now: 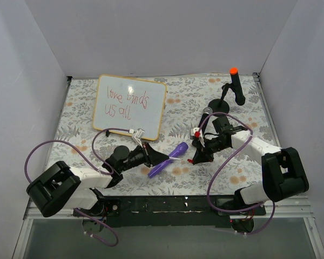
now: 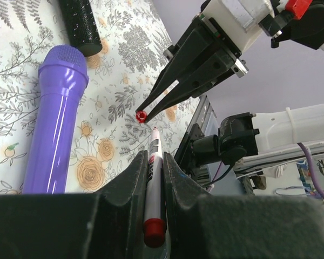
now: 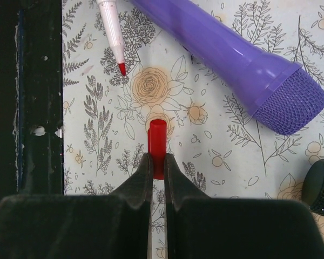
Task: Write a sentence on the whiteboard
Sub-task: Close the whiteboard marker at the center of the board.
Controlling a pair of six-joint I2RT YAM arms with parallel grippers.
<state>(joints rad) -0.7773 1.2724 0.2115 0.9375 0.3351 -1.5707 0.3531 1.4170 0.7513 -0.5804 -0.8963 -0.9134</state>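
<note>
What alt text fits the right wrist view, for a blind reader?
The right gripper is shut on a red marker cap above a flower-patterned cloth. An uncapped marker with a red tip enters from the upper left, and a purple toy microphone lies across the upper right.

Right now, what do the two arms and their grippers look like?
Both the left arm and right arm have white links, bulky black joints and a looping purple cable. The left gripper and right gripper are black, with two tapered fingers each. A small red part sits by the right wrist.
</note>
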